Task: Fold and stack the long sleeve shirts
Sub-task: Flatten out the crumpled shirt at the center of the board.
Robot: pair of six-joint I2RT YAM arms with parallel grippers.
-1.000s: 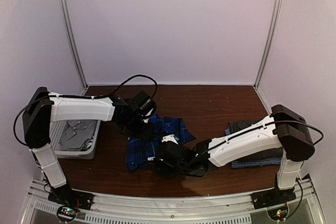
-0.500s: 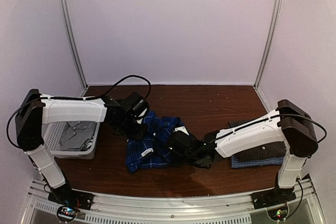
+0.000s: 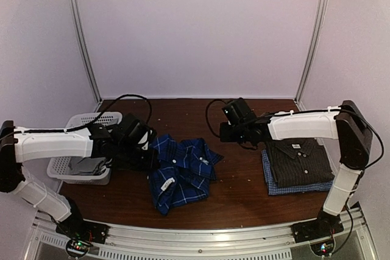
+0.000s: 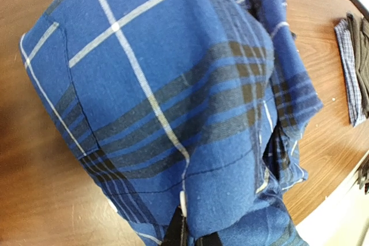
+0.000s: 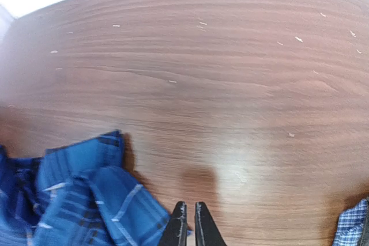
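Right hand [image 5: 189,207] over brown wooden table [image 5: 230,84]

Basket [image 3: 82,178] left, loose shirt [image 3: 181,172] centre, shirt stack [image 3: 298,161] right.

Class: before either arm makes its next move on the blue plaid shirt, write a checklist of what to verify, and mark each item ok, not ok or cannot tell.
1. Blue plaid shirt folded flat: not ok. It lies crumpled at mid-table.
2. Left tool gripping the shirt: cannot tell. Its tips sit at the cloth, which hides them.
3. Right tool empty: ok. It is shut on nothing, over bare table beside the shirt.
4. Stack ready to receive: ok. The dark grey shirt lies folded on the pale blue shirt at the right.
5. Gap between plaid shirt and stack: ok. Only bare wood shows there.
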